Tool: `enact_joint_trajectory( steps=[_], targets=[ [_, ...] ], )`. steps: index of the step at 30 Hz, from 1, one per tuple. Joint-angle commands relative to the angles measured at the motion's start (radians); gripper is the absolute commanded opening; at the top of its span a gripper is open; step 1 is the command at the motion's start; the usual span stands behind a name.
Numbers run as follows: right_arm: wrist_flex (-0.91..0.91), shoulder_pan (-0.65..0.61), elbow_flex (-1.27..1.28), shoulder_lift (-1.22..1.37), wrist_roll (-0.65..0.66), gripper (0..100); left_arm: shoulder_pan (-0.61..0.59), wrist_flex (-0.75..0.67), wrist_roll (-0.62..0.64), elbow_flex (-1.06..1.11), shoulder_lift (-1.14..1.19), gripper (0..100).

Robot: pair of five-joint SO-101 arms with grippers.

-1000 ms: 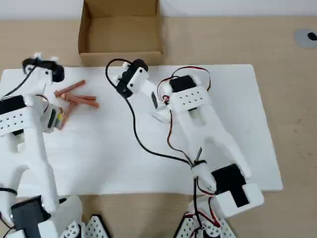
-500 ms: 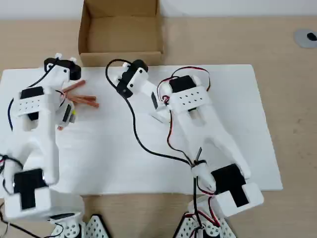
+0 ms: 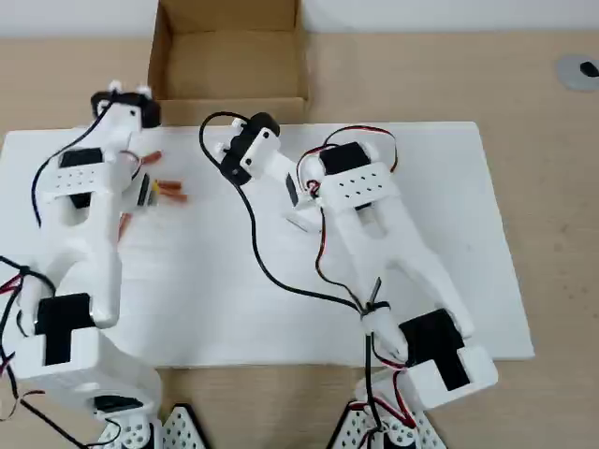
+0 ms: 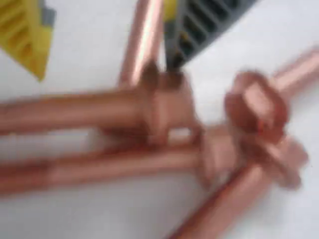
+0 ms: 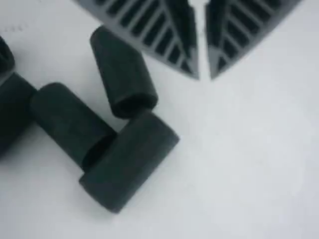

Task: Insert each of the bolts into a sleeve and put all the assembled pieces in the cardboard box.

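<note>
Left wrist view: the left hand point(image 4: 105, 68) is spread wide over the copper bolts point(image 4: 75, 109), one shaft between its fingers. In the high view they lie at 10 o'clock on the counter point(image 3: 552, 234) — cardboard box point(image 3: 227, 110) at 11. The right hand point(image 5: 203, 74) is pinched closed and empty — black sleeves point(image 5: 127, 164) just beside it.

No text, label or number can be read — not even on the cardboard box point(image 3: 229, 65).
</note>
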Motion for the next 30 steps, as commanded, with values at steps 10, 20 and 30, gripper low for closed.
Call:
enact_joint_trajectory(
  steps=[10, 20, 30],
  targets=[
    [0.005, 0.038, -0.004, -0.03, -0.006, 1.2, -0.032, 0.008, -0.061, -0.163, 0.124, 17],
    [0.005, 0.082, -0.004, -0.028, -0.002, 1.2, -0.031, 0.087, -0.132, -0.141, 0.151, 17],
    [0.005, 0.082, -0.004, -0.033, -0.002, 1.2, -0.031, 0.084, -0.133, -0.173, 0.254, 17]
  ],
)
